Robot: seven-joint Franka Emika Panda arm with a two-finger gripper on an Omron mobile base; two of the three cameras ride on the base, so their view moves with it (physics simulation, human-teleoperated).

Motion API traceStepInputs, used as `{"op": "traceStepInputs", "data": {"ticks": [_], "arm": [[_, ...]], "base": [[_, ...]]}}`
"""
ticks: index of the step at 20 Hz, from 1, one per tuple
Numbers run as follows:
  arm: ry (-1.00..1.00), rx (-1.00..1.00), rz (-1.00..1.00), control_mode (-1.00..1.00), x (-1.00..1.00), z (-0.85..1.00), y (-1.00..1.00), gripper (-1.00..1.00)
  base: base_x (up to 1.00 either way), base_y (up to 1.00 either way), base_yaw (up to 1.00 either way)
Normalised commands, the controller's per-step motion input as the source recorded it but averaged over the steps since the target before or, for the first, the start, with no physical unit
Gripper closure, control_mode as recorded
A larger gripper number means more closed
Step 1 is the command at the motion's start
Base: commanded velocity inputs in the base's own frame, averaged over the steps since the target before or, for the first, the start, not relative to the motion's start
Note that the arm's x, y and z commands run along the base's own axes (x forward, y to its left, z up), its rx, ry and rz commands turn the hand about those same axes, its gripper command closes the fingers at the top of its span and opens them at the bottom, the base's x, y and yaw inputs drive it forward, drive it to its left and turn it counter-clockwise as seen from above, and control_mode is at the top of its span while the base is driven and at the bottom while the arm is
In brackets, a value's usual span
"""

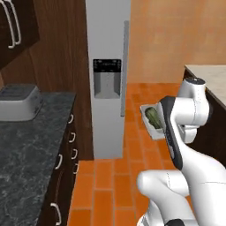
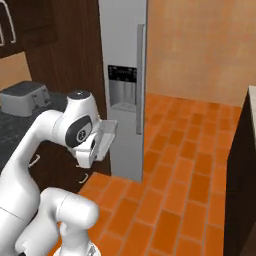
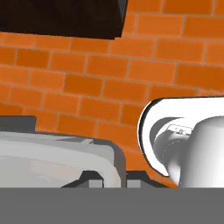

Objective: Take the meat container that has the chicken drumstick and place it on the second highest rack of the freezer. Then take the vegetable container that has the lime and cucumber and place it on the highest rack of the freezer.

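The vegetable container (image 1: 147,111), a pale grey tray, hangs tilted in the air by my forearm, with the dark green cucumber (image 1: 153,117) lying in it. I cannot make out the lime. The container (image 2: 106,137) juts out from behind the wrist, and its rim (image 3: 61,151) fills the lower left of the hand view. My gripper (image 3: 113,182) is shut on that rim. The grey freezer (image 1: 108,53) stands ahead with its dispenser front and long handle (image 1: 125,66) facing me; the racks inside are hidden. The meat container with the chicken drumstick is out of view.
A dark stone counter (image 1: 31,145) with a grey toaster (image 1: 17,102) runs along the left, with drawers below. Another counter (image 1: 214,81) stands at the right. Orange tile floor (image 1: 110,185) lies between them and the freezer.
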Motion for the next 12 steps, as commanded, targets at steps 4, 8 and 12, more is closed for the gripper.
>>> {"op": "traceStepInputs", "data": {"ticks": [4,8,12], "arm": [[0.00,0.00,0.00,1.00,0.00,0.00,0.00,1.00],[0.00,0.00,0.00,1.00,0.00,0.00,0.00,1.00],[0.00,0.00,0.00,1.00,0.00,0.00,0.00,1.00]], "base": [[0.89,-0.72,-0.16],[1.00,-0.70,-0.13],[1.00,-0.64,-0.12]]}}
